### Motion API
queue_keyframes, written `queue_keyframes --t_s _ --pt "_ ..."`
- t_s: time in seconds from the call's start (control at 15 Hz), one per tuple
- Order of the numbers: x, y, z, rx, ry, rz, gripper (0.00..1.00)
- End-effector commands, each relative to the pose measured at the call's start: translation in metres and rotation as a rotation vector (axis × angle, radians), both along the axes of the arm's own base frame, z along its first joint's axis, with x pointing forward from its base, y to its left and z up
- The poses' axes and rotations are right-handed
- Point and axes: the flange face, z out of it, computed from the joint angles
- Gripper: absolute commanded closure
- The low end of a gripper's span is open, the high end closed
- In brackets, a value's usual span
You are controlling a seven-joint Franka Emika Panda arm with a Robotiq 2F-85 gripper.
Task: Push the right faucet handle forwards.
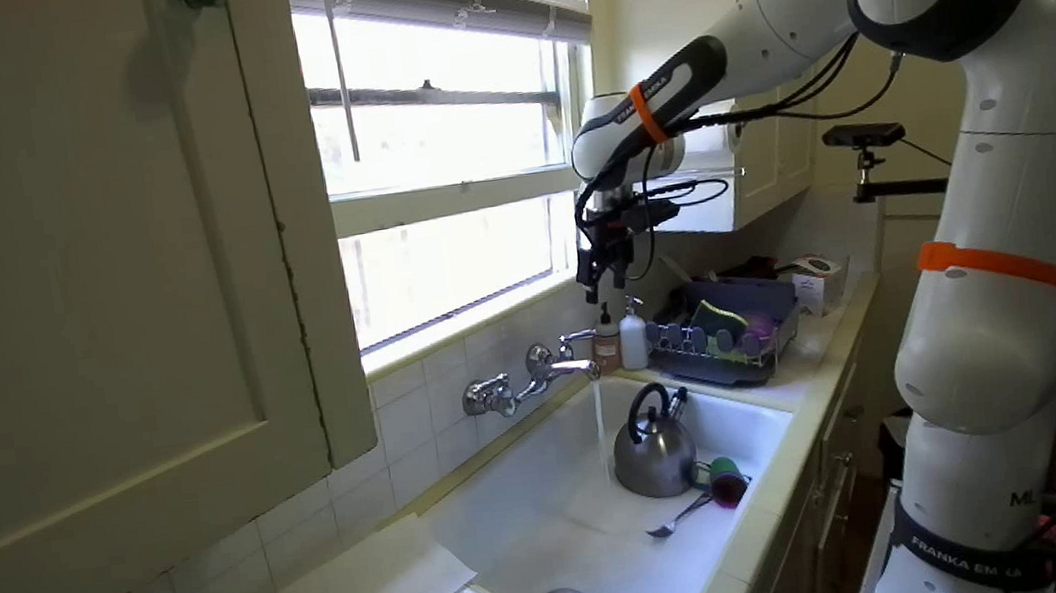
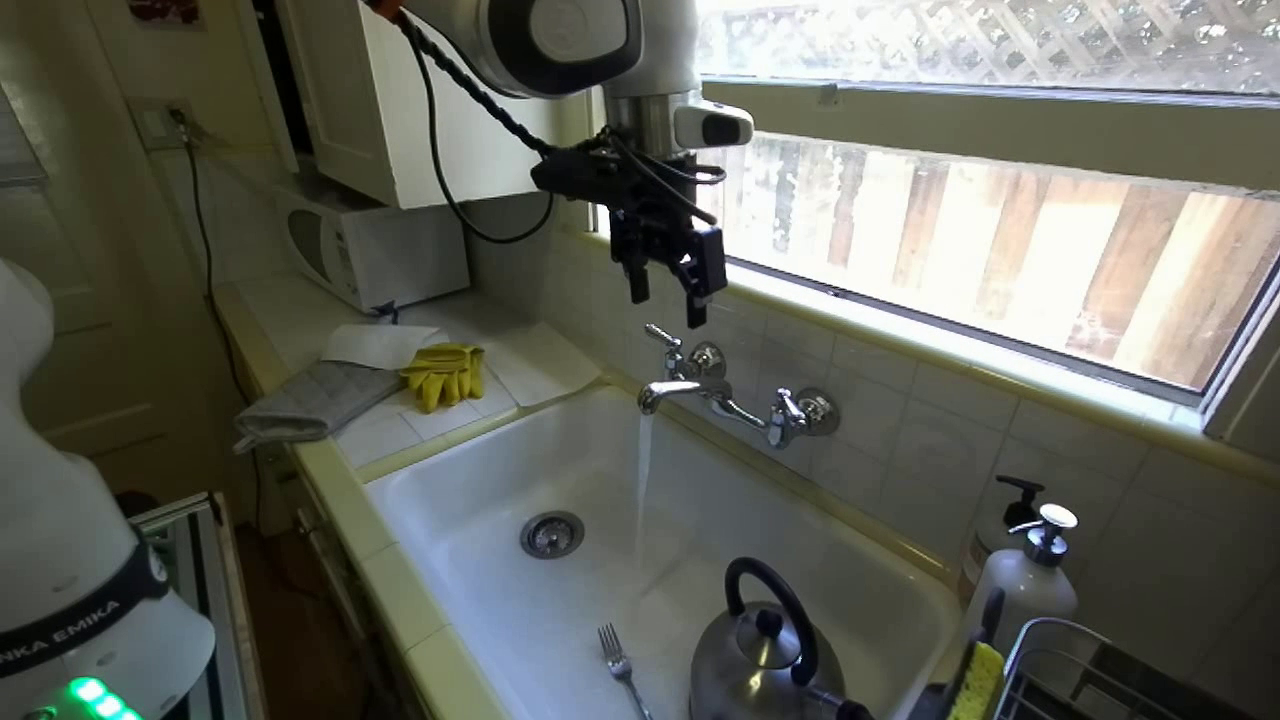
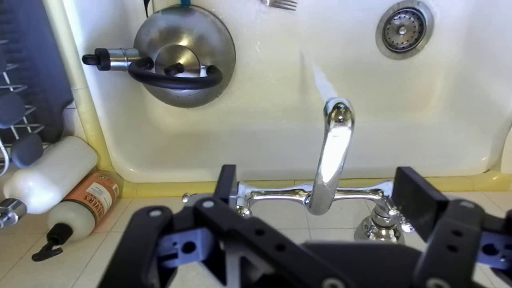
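Observation:
The right faucet handle is small and chrome, on the soap-bottle side of the faucet. It shows in both exterior views. In the wrist view its tip shows at left; a finger hides much of it. The left handle is the chrome one on the drain side. The curved spout between them runs water into the sink. My gripper is above the faucet, apart from it, pointing down. In the wrist view its fingers are wide apart with nothing held.
A steel kettle and a fork are in the white sink. Two soap bottles and a dish rack stand beyond the right handle. Yellow gloves lie at the drain end. The tiled wall is behind the faucet.

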Motion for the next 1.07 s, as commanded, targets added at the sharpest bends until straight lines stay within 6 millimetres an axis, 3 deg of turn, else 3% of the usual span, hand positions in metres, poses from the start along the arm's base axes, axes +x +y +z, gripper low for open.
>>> queue_keyframes --t_s 0.0,1.0 --pt "-0.0114 0.0104 -0.0009 0.026 0.001 -0.022 0.00" --pt "-0.0025 0.0082 0.0003 0.013 0.000 -0.006 0.00"
